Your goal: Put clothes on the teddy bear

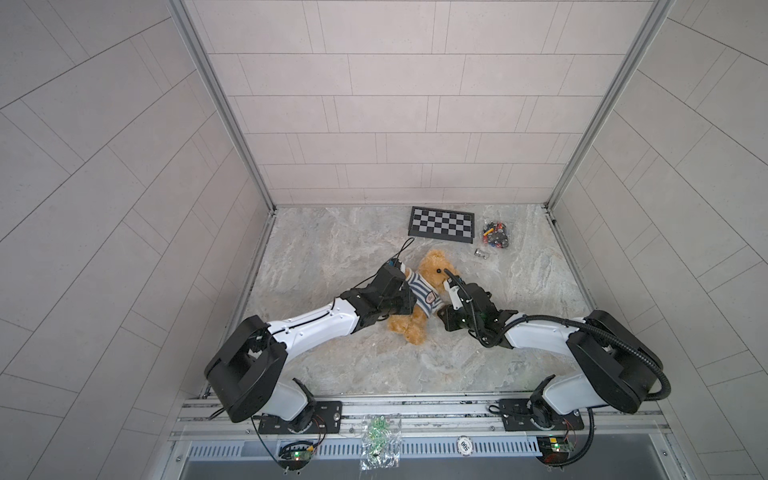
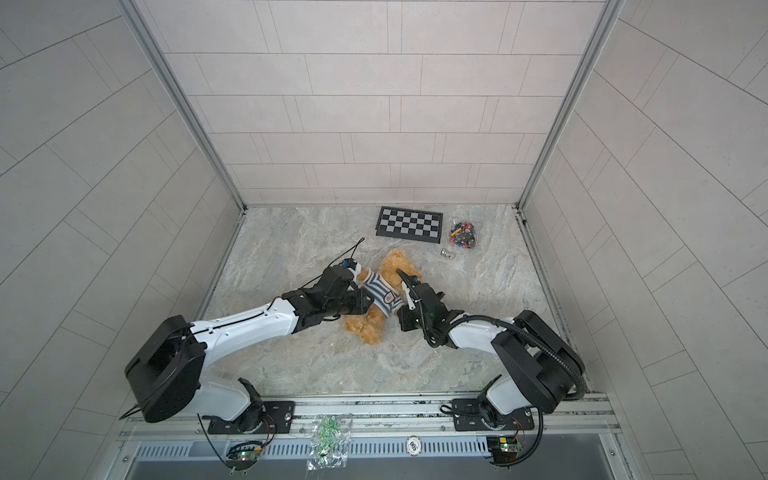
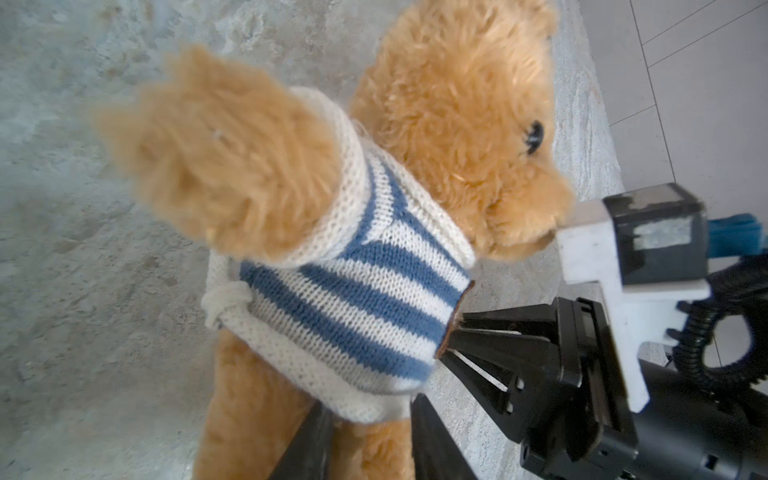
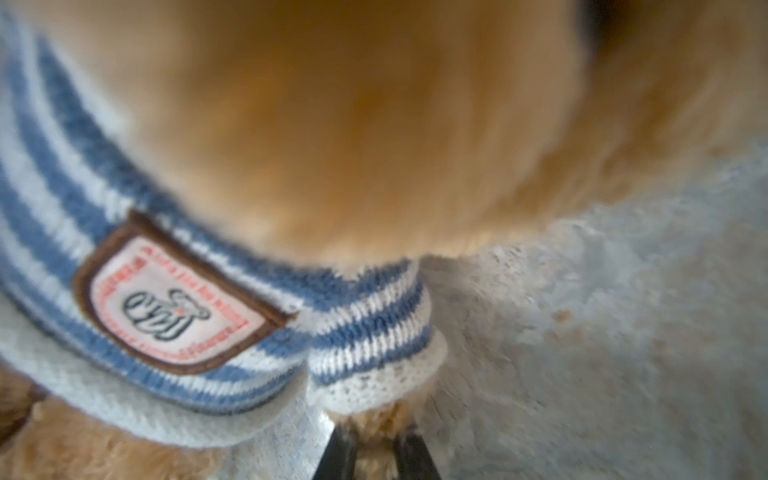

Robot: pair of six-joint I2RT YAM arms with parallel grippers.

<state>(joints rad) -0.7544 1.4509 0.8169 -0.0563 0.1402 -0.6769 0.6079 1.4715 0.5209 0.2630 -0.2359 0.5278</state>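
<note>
Though blur smears its wrist view, the right hand (image 4: 376, 436) clamps the bear (image 1: 430, 270) by its sleeved paw; the left hand (image 3: 372, 405) straddles the sweater (image 3: 353, 299) hem (grip unclear, tips partly hidden). Bear lies mid-bench (image 1: 332, 249).

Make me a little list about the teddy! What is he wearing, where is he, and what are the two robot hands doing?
teddy bear: lying face up on the marble table
clothes: blue-and-white striped sweater on its body, both arms through the sleeves
right gripper: shut on the furry paw poking out of one sleeve
left gripper: fingers on either side of the sweater's hem; hard to tell if it is gripping
also at the back of the table: checkerboard, bag of small parts
</note>
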